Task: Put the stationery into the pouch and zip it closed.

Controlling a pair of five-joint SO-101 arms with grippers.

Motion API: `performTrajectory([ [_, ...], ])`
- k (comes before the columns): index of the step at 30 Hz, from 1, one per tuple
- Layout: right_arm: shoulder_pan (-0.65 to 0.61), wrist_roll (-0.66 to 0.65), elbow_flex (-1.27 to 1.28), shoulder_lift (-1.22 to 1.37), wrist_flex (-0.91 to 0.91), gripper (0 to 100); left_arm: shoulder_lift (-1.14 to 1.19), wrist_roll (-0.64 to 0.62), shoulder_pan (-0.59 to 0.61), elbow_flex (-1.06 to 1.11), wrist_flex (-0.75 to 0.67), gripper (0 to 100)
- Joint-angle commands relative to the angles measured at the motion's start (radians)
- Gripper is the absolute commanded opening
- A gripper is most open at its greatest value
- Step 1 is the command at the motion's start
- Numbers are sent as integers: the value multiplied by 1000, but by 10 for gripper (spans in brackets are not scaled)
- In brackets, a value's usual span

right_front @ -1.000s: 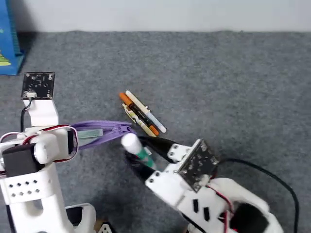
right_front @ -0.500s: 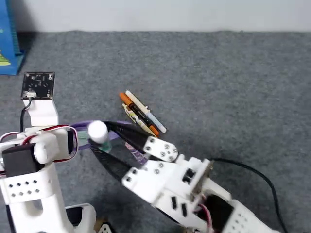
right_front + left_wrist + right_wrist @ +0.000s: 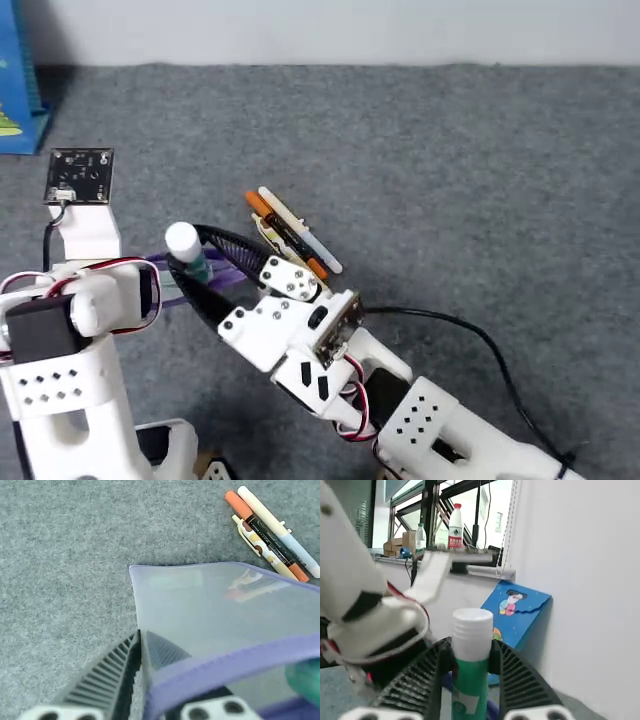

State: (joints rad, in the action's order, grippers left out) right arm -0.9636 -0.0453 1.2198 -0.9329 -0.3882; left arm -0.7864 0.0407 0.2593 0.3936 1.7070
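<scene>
Surface [image 3: 480, 160] of grey felt-like fabric is seen across the high view, bounded at the far side by a white wall [image 3: 330, 30]. A blue picture board [image 3: 15, 80] is stood at the far left corner. A black cable [image 3: 480, 340] is laid over the grey by the right arm.

Pens [image 3: 292, 232], an orange one, a pale one and a patterned one, are bunched together on the surface just beyond the purple pouch [image 3: 232, 270].

The glue stick [image 3: 186, 250], green with a white cap, is clamped upright in the right claw [image 3: 192, 256] above the pouch, close to the left arm [image 3: 70, 310].

In the left wrist view the pouch [image 3: 210, 610] is shown as translucent mesh with a purple zip band. One corner edge is pinched between the shut ribbed fingers of the left claw [image 3: 141, 639], a grip that is hidden under the arm in the high view. A green patch of the glue stick [image 3: 305, 680] is caught at the frame edge beside the zip band. The pens [image 3: 272, 532] are seen past the pouch, apart from it.

In the right wrist view the room is shown. A window [image 3: 445, 510] is seen with a bottle [image 3: 455, 527] and cardboard boxes [image 3: 400, 542] on its sill. The blue picture board [image 3: 517, 610] is leaned against the wall. The glue stick [image 3: 471, 655] is gripped at its body, the cap clear above the fingers.
</scene>
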Motion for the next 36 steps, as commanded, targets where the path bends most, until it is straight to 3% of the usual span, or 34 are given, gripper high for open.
performTrajectory([
  [1,16,-14,9,2,-31,32,8,-8,-14,-27,2,13],
  [6,10,-71,-18,1,53,190,8,-8,-14,-27,2,13],
  [11,16,-71,-98,-27,219,159,8,-8,-12,-27,2,13],
  [15,21,-71,-181,-97,499,157,8,-6,-12,-27,2,13],
  [21,174,97,-316,-213,895,154,6,-5,-12,-25,3,13],
  [26,341,115,-339,-199,1144,154,6,-5,-12,-25,23,13],
  [31,475,114,-339,-70,1227,154,6,-5,-12,-25,23,13],
  [36,504,107,-396,182,1211,154,6,-6,-12,-25,23,13],
])
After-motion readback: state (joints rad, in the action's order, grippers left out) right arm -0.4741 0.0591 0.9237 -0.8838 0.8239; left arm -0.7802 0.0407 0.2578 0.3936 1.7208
